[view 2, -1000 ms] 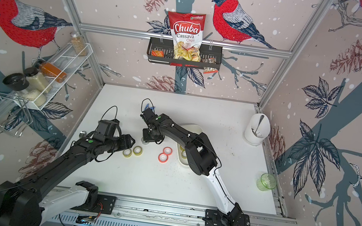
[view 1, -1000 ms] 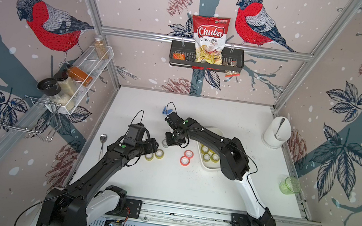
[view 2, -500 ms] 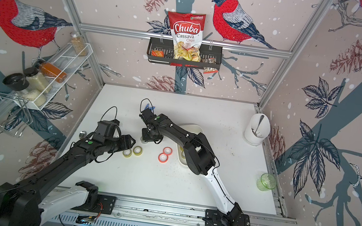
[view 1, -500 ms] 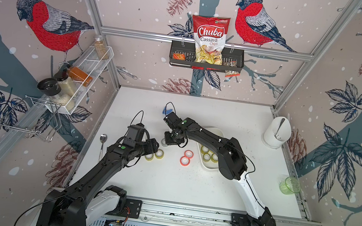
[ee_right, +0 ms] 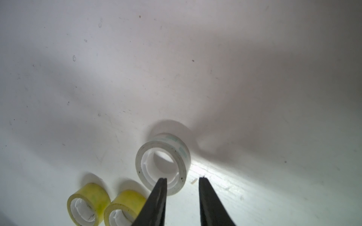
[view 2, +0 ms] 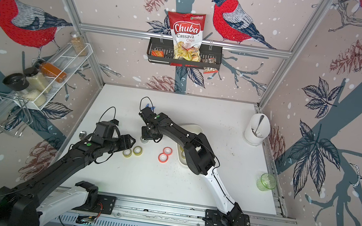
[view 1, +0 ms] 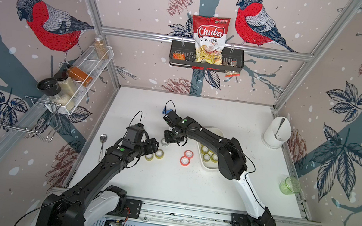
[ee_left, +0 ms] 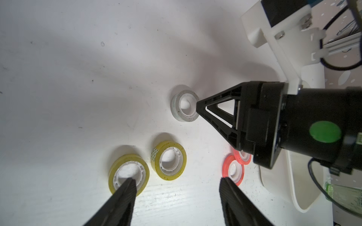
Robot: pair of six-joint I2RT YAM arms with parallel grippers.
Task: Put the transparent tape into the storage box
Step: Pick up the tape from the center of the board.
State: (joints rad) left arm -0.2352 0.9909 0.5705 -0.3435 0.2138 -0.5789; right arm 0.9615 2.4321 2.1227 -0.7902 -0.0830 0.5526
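- we saw the transparent tape roll [ee_right: 172,141] lying flat on the tabletop [ee_right: 117,78], right under the right gripper [ee_right: 182,178]. It was not yet in the storage box [view 1: 206,167], which sat back along that arm, under its forearm
- right gripper: jaws narrowly apart, one fingertip over the core hole, the other outside the wall, a gap showing, nothing clamped
- left gripper [ee_left: 176,185]: jaws wide apart, empty, hovering above the two yellow tape rolls [ee_left: 183,163]
- we judged the roll light, rigid and slick on its outer face. Pinching the wall, core to outside, looked the safest hold; a nudge could skate it away
- tabletop was white, smooth, scuffed and specked
- two orange-red rolls [view 1: 181,160] lay between the right gripper and the box; bare table beyond the fingertips; the bird-print walls [view 1: 49,26] stood well apart
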